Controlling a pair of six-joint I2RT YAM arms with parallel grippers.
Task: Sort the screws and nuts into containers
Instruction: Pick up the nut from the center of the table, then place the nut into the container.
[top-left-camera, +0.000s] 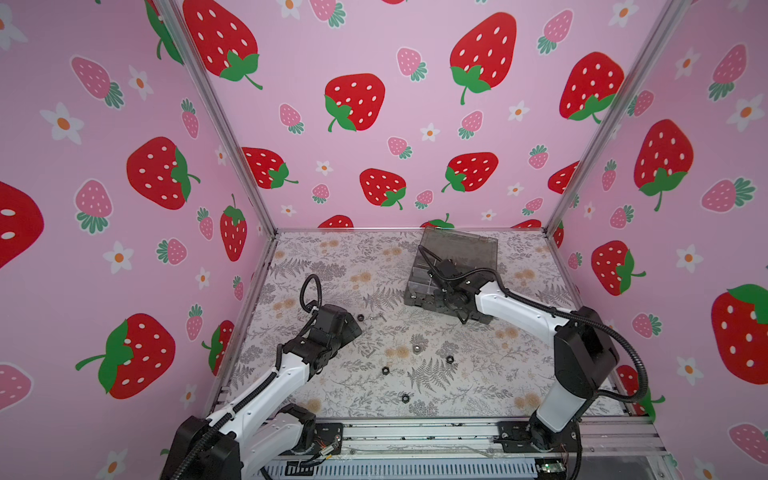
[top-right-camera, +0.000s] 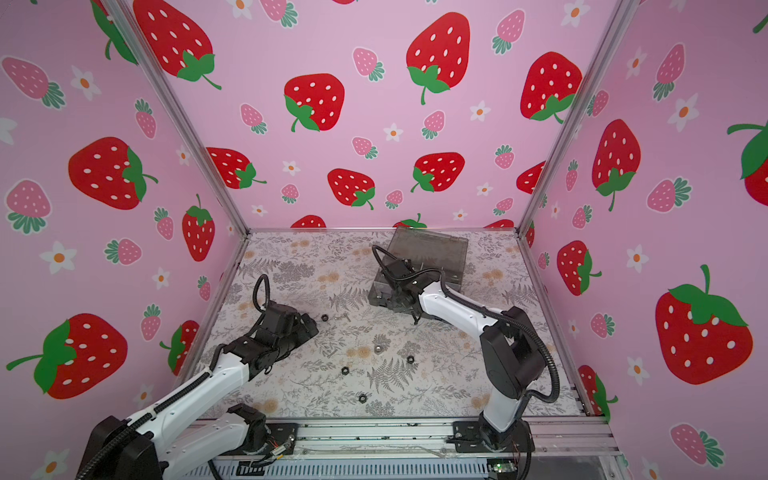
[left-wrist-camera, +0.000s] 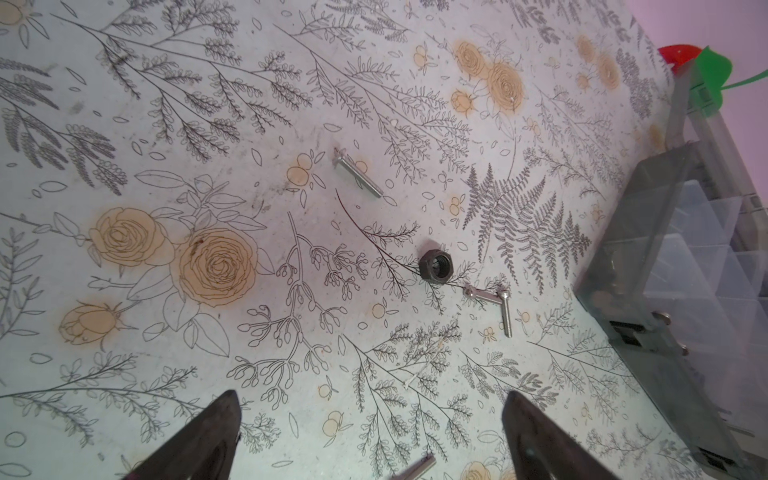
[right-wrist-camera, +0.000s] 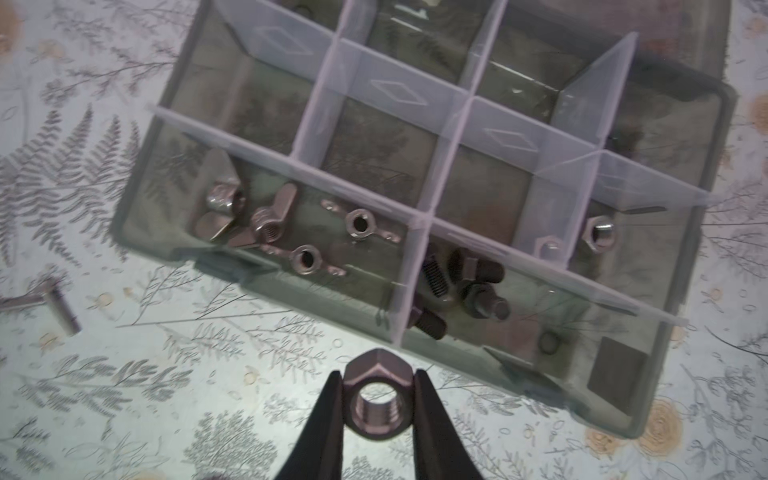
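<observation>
1. Silver hex nut: clamped between the two fingers of your right pincer. Its threaded bore faces the wrist camera. It sits over the tabletop, just outside the near wall of the organiser box.
2. Compartments nearest that nut: four silver wing nuts lie in one. Black bolts lie in its neighbour. A stored hex nut lies in the next one along.
3. Lid: open, raised at the far side of the box in both top views.
4. Your left pincer: jaws spread wide, holding nothing, low over the tabletop and well apart from the box.
5. Loose parts ahead of the left pincer: a black hex nut and silver screws. Two of the screws touch in an L just beside that nut.
6. Other loose parts in a top view: black nuts and a shiny silver nut lie on the tabletop between your two arms.
</observation>
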